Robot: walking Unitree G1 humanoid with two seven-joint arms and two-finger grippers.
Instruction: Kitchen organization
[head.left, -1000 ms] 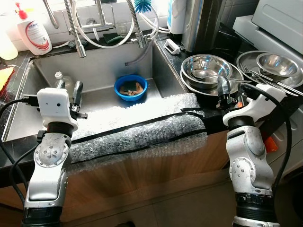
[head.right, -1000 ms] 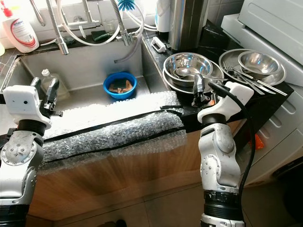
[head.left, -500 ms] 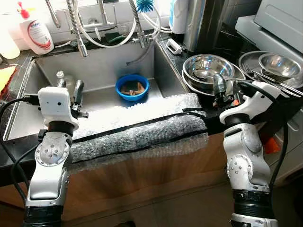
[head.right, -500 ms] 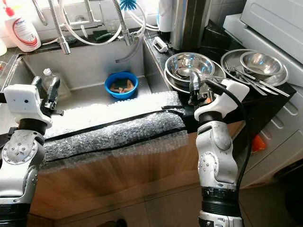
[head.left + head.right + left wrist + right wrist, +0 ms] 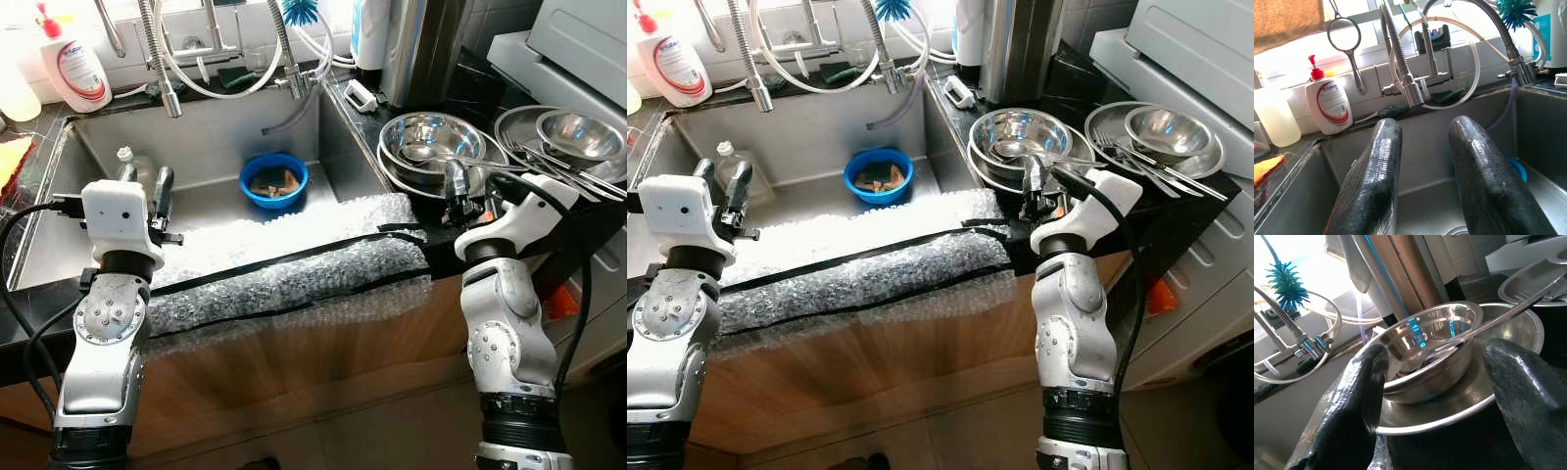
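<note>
Stacked steel bowls [image 5: 431, 137] sit on the dark counter right of the sink [image 5: 211, 127], with a ladle [image 5: 421, 154] lying in the top one. My right gripper [image 5: 457, 184] stands open just in front of them. In the right wrist view the top bowl [image 5: 1425, 340] lies straight ahead between the spread fingers [image 5: 1359, 382]. My left gripper [image 5: 144, 178] is open over the sink's left part, with nothing between its fingers [image 5: 1376, 166]. A blue bowl [image 5: 273, 179] holding sponge pieces rests on the sink floor.
Bubble wrap [image 5: 294, 274] pads the sink's front edge. A plastic bottle [image 5: 132, 164] stands in the sink by my left gripper. Faucet hoses [image 5: 162, 69] hang at the back, beside a soap bottle [image 5: 73, 64]. A steel plate with a bowl [image 5: 578, 135] and forks sits far right.
The head view has shifted a little. My right gripper has swayed slightly in front of the steel bowls. The left arm has held still.
</note>
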